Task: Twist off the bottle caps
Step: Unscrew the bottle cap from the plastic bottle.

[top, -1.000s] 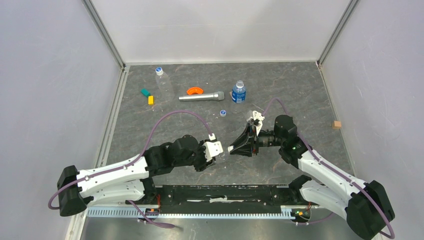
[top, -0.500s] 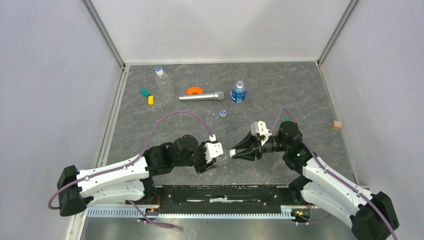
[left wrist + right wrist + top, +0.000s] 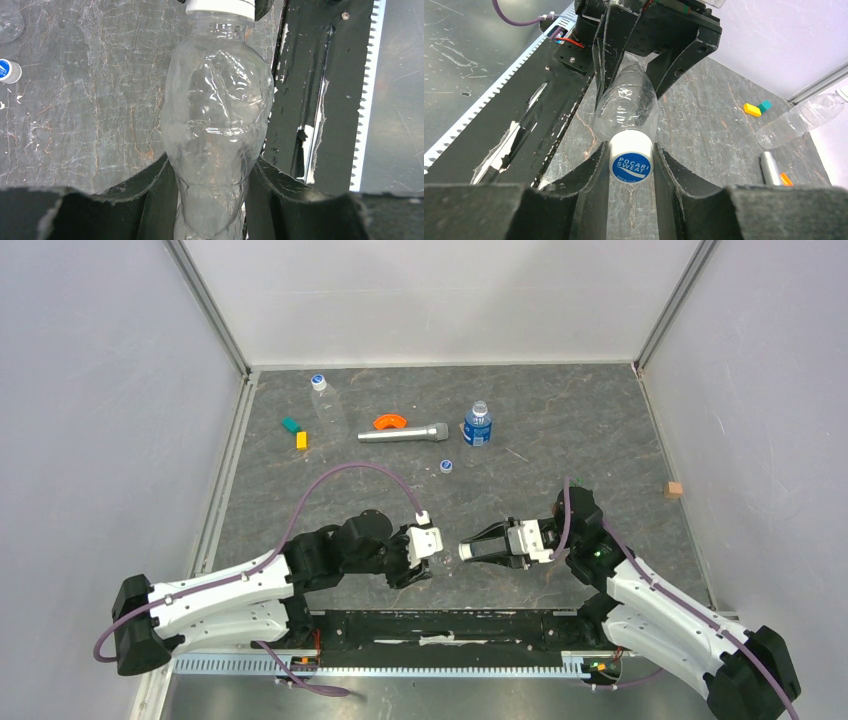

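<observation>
My left gripper (image 3: 211, 175) was clamped on the clear bottle (image 3: 215, 115), lying level just beyond the black rail (image 3: 440, 626); my right gripper (image 3: 468, 551) pinched its cap (image 3: 630, 161). I judged it best to twist squarely about the neck, without crushing the body.
</observation>
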Controlling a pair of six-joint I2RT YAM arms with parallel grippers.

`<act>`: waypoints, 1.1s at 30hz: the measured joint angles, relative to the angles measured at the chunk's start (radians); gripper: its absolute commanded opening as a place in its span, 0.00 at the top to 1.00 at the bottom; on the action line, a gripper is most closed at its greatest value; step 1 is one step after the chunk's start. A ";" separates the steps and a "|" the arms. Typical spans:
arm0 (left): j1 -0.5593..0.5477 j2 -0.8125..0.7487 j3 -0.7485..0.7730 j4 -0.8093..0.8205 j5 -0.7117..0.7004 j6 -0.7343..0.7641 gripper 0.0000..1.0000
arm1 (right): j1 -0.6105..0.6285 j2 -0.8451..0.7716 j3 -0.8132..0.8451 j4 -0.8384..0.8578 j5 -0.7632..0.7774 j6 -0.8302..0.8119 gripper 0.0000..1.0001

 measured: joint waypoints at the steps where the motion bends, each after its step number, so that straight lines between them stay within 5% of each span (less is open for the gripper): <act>1: 0.000 0.000 0.000 0.000 0.000 0.000 0.95 | 0.000 0.000 0.000 -0.001 -0.002 -0.012 0.98; 8: 0.002 0.008 0.000 0.001 -0.003 0.000 0.95 | 0.001 -0.011 -0.028 0.054 0.034 0.054 0.83; 10: 0.002 0.016 0.000 0.002 -0.005 0.000 0.95 | 0.003 -0.021 -0.050 0.083 0.055 0.094 0.61; 17: 0.002 0.032 0.000 0.010 -0.077 0.000 0.95 | -0.003 -0.082 -0.087 0.122 0.214 0.241 0.32; 25: 0.002 0.011 -0.039 0.061 -0.171 0.002 0.93 | -0.006 -0.080 -0.061 0.140 0.359 0.594 0.32; 33: 0.002 -0.015 -0.067 0.097 -0.235 0.029 0.93 | -0.051 0.098 0.038 0.162 0.277 0.940 0.42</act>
